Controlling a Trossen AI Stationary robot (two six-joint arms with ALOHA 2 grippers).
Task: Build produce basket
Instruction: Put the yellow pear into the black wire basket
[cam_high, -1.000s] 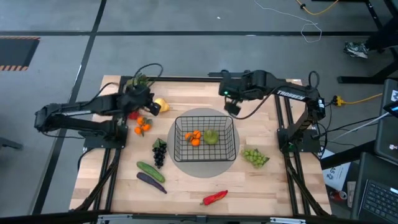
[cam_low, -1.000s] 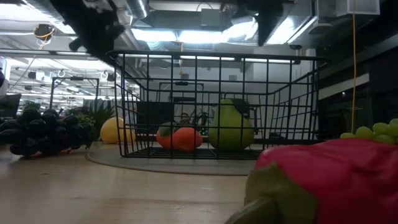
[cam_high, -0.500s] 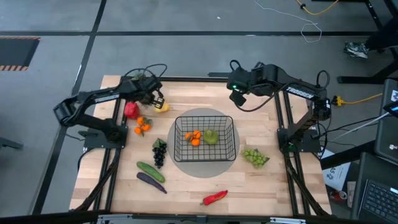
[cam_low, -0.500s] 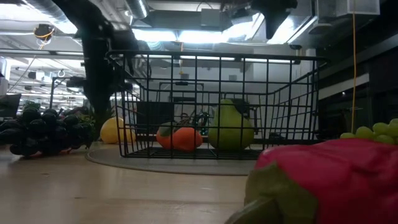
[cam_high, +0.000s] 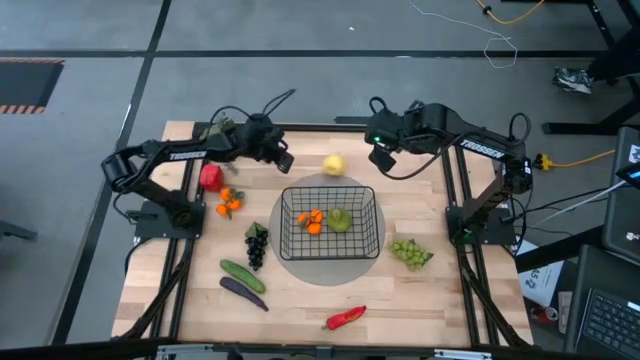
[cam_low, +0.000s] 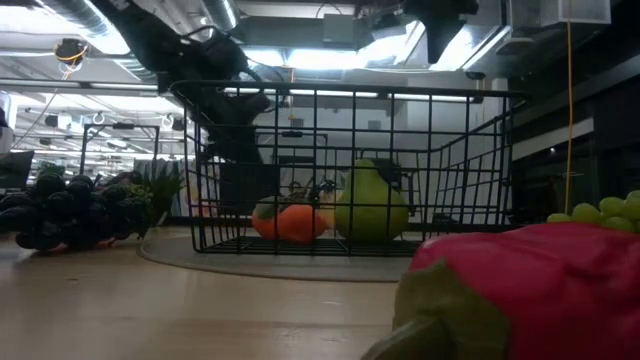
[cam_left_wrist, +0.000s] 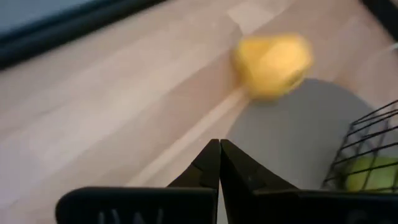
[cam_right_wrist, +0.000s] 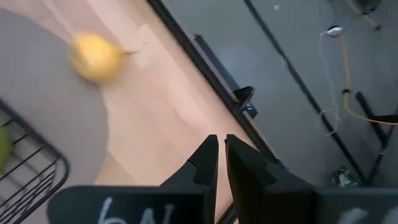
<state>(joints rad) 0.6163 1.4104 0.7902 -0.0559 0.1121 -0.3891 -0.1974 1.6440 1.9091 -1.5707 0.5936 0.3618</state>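
The black wire basket (cam_high: 330, 222) stands on a round grey mat and holds oranges (cam_high: 313, 220) and a green pear (cam_high: 340, 219). A yellow lemon (cam_high: 333, 164) lies at the mat's far edge, blurred in both wrist views (cam_left_wrist: 272, 62) (cam_right_wrist: 94, 57). My left gripper (cam_high: 285, 158) is shut just left of the lemon, apart from it (cam_left_wrist: 219, 146). My right gripper (cam_high: 378, 155) is shut right of the lemon, above the table's far part (cam_right_wrist: 219, 142). On the table lie a red apple (cam_high: 211, 177), oranges (cam_high: 230, 203), dark grapes (cam_high: 256, 245), cucumber (cam_high: 242, 275), eggplant (cam_high: 243, 292), red pepper (cam_high: 345, 317) and green grapes (cam_high: 410, 252).
A small green potted plant (cam_high: 222, 128) stands at the far left corner, behind my left arm. Cables loop above both arms. In the low view the red pepper (cam_low: 530, 290) fills the near right foreground. Bare wood shows near the front edge (cam_high: 440, 310).
My left gripper swung from beside the apple toward the table's right along the far side. The lemon, which lay by the gripper left of the basket, has travelled right to the mat's far edge and shows blurred. My right gripper drew slightly toward the far edge.
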